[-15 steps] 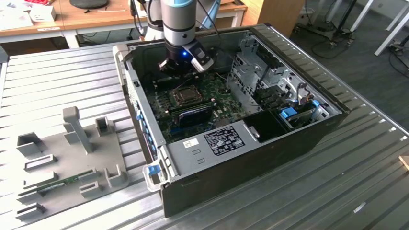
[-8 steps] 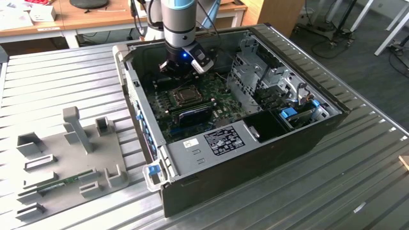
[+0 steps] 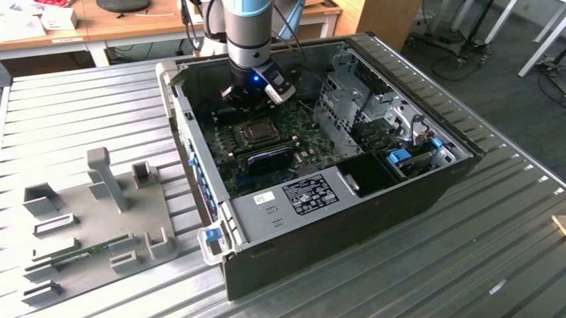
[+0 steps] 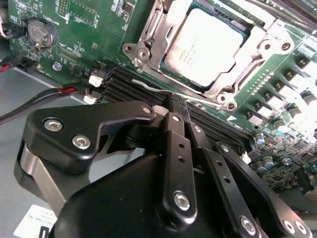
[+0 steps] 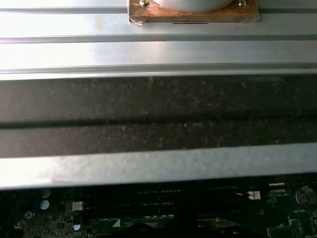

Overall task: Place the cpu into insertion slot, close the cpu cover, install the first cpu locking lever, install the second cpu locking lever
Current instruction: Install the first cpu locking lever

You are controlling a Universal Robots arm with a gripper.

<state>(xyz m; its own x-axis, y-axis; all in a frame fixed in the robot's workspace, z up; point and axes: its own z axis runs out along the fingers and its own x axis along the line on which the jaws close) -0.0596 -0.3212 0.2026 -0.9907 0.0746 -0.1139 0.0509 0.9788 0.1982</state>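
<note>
Surface: a ribbed aluminium table [image 3: 79, 99] with wooden desks [image 3: 132, 23] behind it in the exterior view.
Fixture: a grey fixture plate [image 3: 97, 218] with upright holders lies on the table towards the exterior view's left, well apart from the work.
Housing: an open computer case [image 3: 354, 232] lies on its side on the table, with the green circuit board [image 4: 84, 29] at its bottom.
Arm: the arm [image 3: 246, 26] reaches down from above into the case, over the board.
Cpu: the cpu [image 4: 208, 47], pale and square, sits flat in the insertion slot [image 4: 233, 22], whose dark rim shows along one edge.
Cover: the cpu cover [image 4: 257, 47] lies down over the chip, which shows through its square window.
Lever: a thin silvery locking lever [image 4: 148, 85] runs along the socket edge nearest the memory slots [image 4: 129, 89]; whether it is latched cannot be told.
Gripper: in the second wrist view the gripper [image 4: 173, 101] has its black fingers [image 4: 174, 144] drawn together, tips right at the lever rod above the memory slots; whether the rod is pinched between them cannot be told.
Nearby parts: a coin cell [image 4: 42, 32] sits on a far corner of the board, and red and black cables [image 4: 49, 94] run beside the board edge.
</note>
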